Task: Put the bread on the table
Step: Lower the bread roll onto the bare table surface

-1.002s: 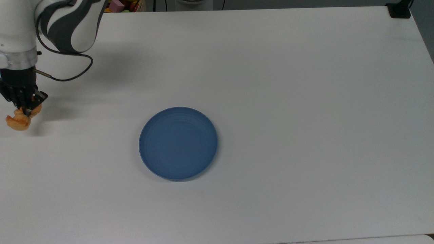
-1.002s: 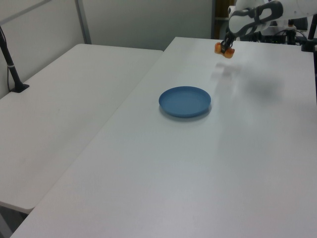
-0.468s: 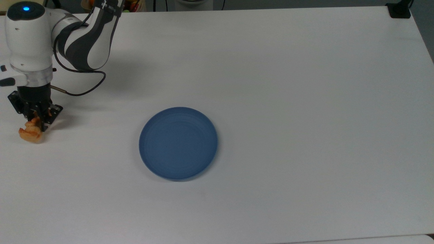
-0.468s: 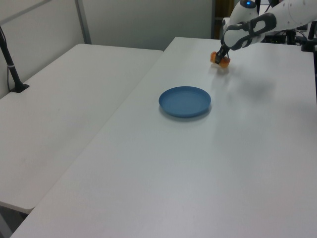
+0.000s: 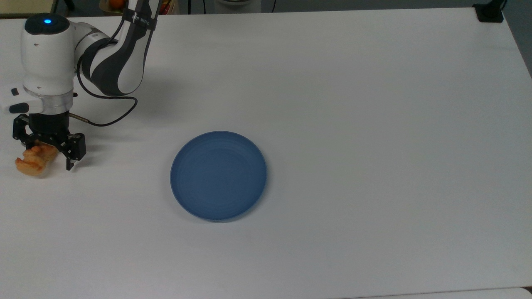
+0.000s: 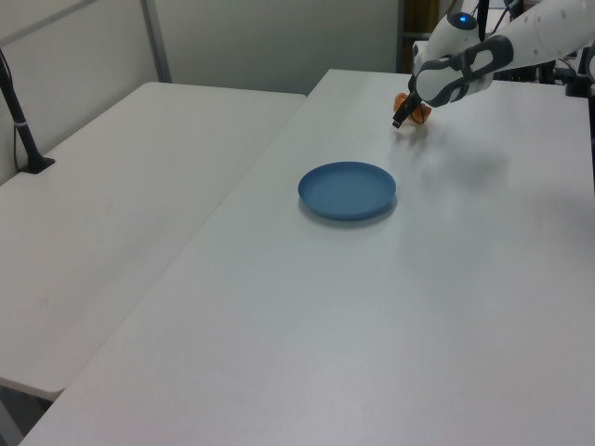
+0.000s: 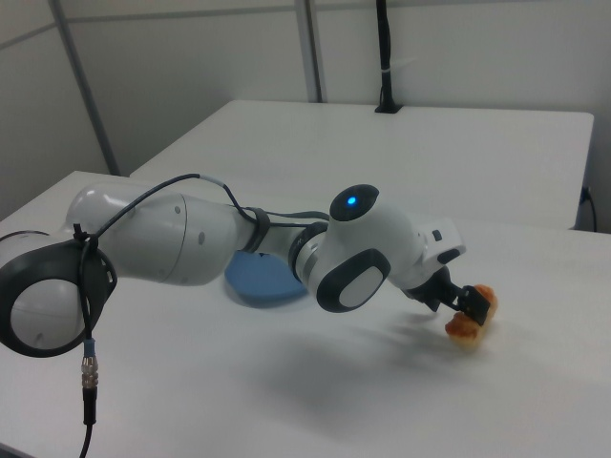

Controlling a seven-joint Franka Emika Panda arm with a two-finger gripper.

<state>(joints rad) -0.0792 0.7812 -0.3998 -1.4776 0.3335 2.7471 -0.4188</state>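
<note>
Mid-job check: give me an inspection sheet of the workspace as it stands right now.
Surface: white table, plain and smooth.
Job's things: bread lies on the table near the top view's left edge.
Clutter: blue plate, with nothing on it, well apart from the bread.
Grippers: gripper open, low over the bread, fingers spread on either side of it.
Cables: black cable loops from the wrist.
Surroundings: second white table alongside; coloured items beyond the far edge.
</note>
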